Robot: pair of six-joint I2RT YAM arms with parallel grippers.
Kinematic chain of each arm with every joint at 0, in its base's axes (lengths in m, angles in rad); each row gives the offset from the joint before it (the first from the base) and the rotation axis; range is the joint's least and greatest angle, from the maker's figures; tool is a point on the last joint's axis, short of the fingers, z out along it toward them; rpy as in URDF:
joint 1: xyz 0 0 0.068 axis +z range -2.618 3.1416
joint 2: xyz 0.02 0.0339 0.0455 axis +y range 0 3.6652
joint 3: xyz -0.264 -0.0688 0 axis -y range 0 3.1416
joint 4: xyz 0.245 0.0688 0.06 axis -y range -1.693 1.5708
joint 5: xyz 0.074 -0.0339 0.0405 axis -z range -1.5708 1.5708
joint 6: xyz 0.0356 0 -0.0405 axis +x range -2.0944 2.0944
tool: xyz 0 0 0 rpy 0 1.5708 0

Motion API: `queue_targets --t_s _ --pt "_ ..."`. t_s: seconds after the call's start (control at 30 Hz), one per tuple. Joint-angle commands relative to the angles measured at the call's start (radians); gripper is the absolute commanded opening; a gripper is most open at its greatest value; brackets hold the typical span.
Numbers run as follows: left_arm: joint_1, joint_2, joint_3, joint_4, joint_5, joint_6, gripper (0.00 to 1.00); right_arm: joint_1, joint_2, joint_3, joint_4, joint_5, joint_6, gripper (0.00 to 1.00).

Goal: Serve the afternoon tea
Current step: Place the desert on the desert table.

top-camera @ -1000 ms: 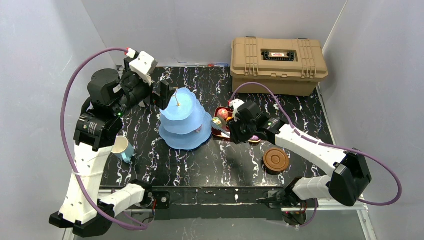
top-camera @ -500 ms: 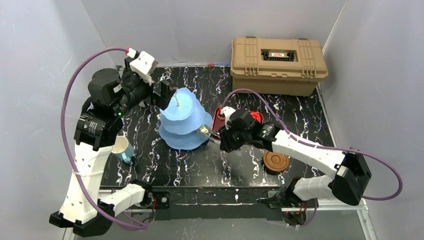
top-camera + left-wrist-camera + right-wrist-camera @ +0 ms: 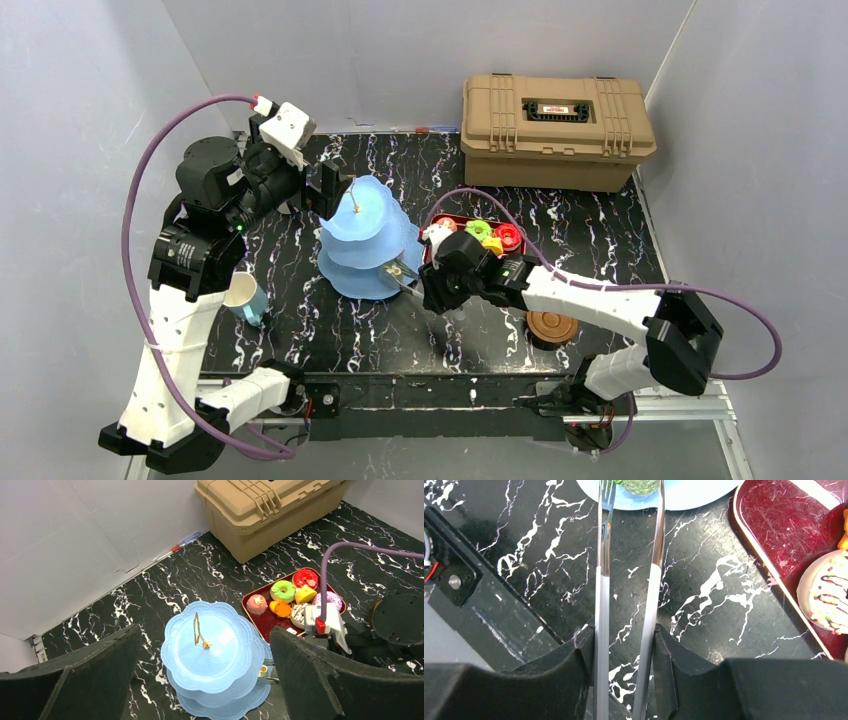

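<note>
The light blue three-tier stand stands left of centre. My right gripper is shut on the metal tongs, whose tips reach over the right edge of a lower tier. A small green-topped cake sits between the tips. Toy donuts and cakes, among them a green donut and a red one, lie in the dark red tray. My left gripper hangs open, high at the left of the stand. A white-and-teal cup lies at the left, and a brown saucer sits at the front right.
A tan plastic case fills the back right corner. The tray lies just right of the stand, close to my right arm. Grey walls close in on three sides, and a metal rail runs along the table's near edge.
My right arm swung left from over the tray to the stand's right edge, carrying the tongs. The donuts in the tray are now uncovered. The left arm has not moved.
</note>
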Motion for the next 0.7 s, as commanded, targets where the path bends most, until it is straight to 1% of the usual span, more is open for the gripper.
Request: queue_targets --t_s 0.0,0.07,0.13,0.17,0.27,0.37,0.67 --pt "-0.004 -0.007 0.034 0.000 0.012 -0.005 0.99 0.019 0.032 0.001 0.105 0.057 0.013 0.03" --pt "-0.004 -0.007 0.037 0.000 0.012 -0.003 0.99 0.028 0.045 0.004 0.104 0.076 0.010 0.05" --pt "-0.004 -0.007 0.038 0.000 0.012 -0.004 0.99 0.032 0.051 0.001 0.105 0.085 0.008 0.10" --pt "-0.003 -0.005 0.037 0.000 0.012 -0.004 0.99 0.032 0.052 -0.001 0.105 0.088 0.008 0.12" --pt "-0.004 -0.003 0.040 0.000 0.014 -0.005 0.99 0.035 0.052 -0.005 0.108 0.088 0.008 0.28" --pt "-0.003 0.001 0.045 0.000 0.016 -0.008 0.99 0.036 0.053 -0.008 0.110 0.081 0.007 0.35" --pt "-0.004 0.003 0.056 0.000 0.015 -0.007 0.99 0.036 0.071 -0.009 0.111 0.049 0.011 0.42"
